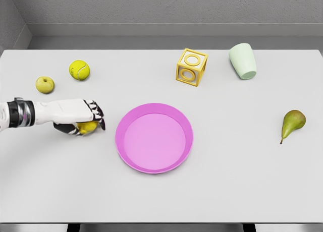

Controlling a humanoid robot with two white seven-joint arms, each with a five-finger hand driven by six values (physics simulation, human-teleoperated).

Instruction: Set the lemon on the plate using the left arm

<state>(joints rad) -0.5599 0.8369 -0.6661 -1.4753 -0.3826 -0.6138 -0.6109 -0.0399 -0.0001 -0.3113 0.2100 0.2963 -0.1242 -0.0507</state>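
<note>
The left hand [81,117] is covering most of the lemon [87,127], its fingers curling around it, so the fruit's long axis is hiding from view. The lemon is sitting low over the worktop [227,181], just left of the pink plate [154,137], with a bare strip lying between them.

On the white counter [161,196], a tennis ball [79,69] sits near the far left, with a small yellow-green apple [45,84] just beside it, slightly nearer. A yellow open-frame cube [192,67] stands far centre. To its right a pale green cup [243,61] lies tipped. A green pear [292,122] rests well apart at the right.
</note>
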